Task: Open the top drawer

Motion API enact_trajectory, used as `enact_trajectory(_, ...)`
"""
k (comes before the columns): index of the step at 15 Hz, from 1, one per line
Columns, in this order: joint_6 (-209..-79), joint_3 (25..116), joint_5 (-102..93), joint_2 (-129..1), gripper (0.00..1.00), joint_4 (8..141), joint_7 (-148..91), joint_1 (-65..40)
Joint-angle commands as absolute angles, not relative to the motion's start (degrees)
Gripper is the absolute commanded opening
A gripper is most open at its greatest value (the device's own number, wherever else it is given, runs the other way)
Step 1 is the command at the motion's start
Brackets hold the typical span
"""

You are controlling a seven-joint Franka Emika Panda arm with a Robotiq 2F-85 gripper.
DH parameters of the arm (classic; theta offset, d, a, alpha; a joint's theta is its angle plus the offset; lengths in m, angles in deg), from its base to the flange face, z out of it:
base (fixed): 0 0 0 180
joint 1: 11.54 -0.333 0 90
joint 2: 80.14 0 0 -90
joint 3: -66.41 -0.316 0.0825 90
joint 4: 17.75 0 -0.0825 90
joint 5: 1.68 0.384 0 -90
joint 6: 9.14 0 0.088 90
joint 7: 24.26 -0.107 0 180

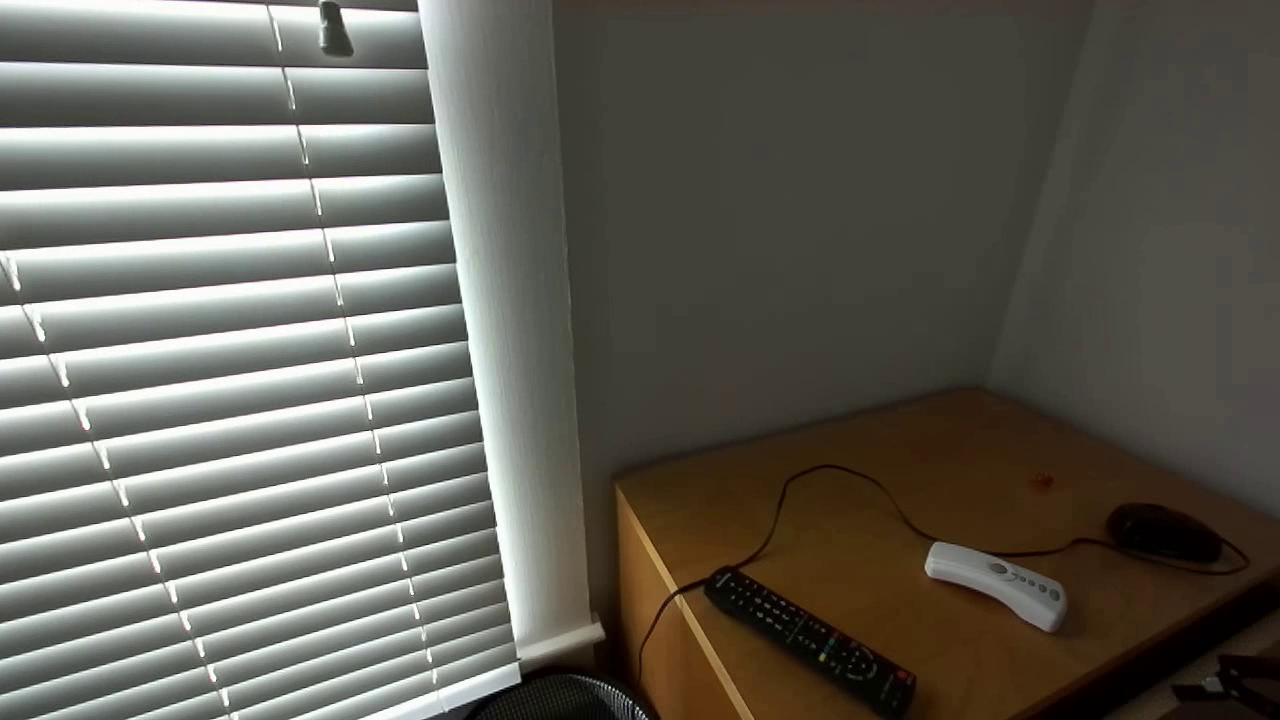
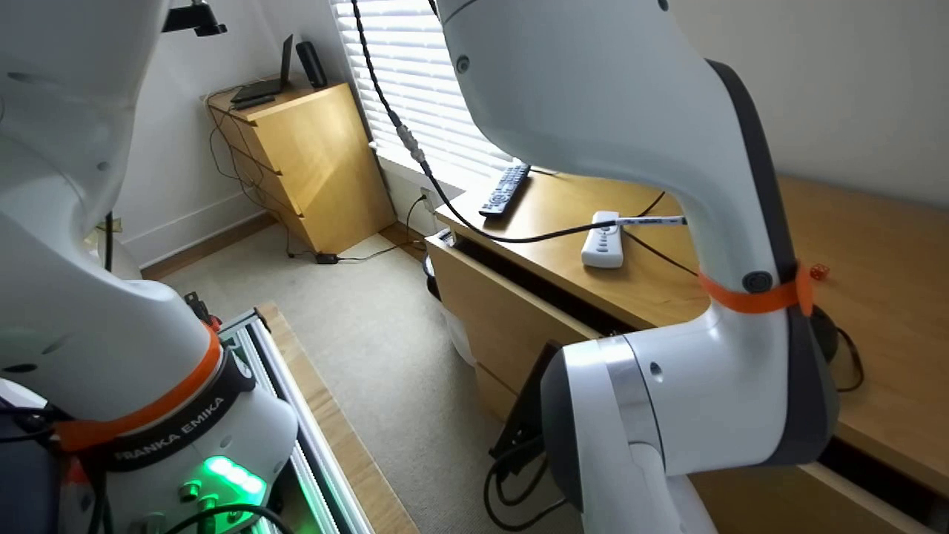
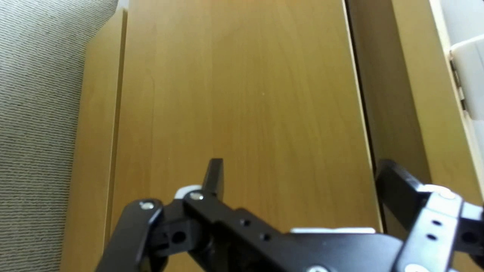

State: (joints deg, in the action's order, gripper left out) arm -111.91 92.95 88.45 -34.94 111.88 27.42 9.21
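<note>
A light wood dresser [image 1: 850, 500] shows in both exterior views. Its top drawer [image 2: 511, 304] stands partly open in an exterior view, with a dark slot between its front and the dresser top. The slot [image 1: 1130, 655] shows in both exterior views. In the wrist view my gripper [image 3: 300, 164] is open with nothing between its fingers. It is over a wide wood panel [image 3: 242, 94]. Its right finger lies at the panel's right edge, by a thin dark gap and a darker strip. I cannot tell whether it touches. Dark gripper parts [image 1: 1235, 685] show at an exterior view's lower corner.
On the dresser lie a black remote [image 1: 810, 640], a white remote [image 1: 995, 585], a dark mouse [image 1: 1165, 532] with cable and a small orange piece [image 1: 1042, 482]. A mesh bin [image 1: 560, 695] stands beside it. A second cabinet [image 2: 319, 163] holds a laptop. The arm hides part of the dresser.
</note>
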Motion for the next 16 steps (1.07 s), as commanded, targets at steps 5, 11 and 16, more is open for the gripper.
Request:
enact_trajectory(5,-116.34,96.8,80.54,-32.92,1.0,116.16,27.33,12.75)
enact_trajectory(11,-118.21,97.98,77.38,-35.18,1.0,117.77,26.85,13.45)
enact_trajectory(16,-123.31,97.93,74.48,-40.89,1.0,118.25,25.22,10.36)
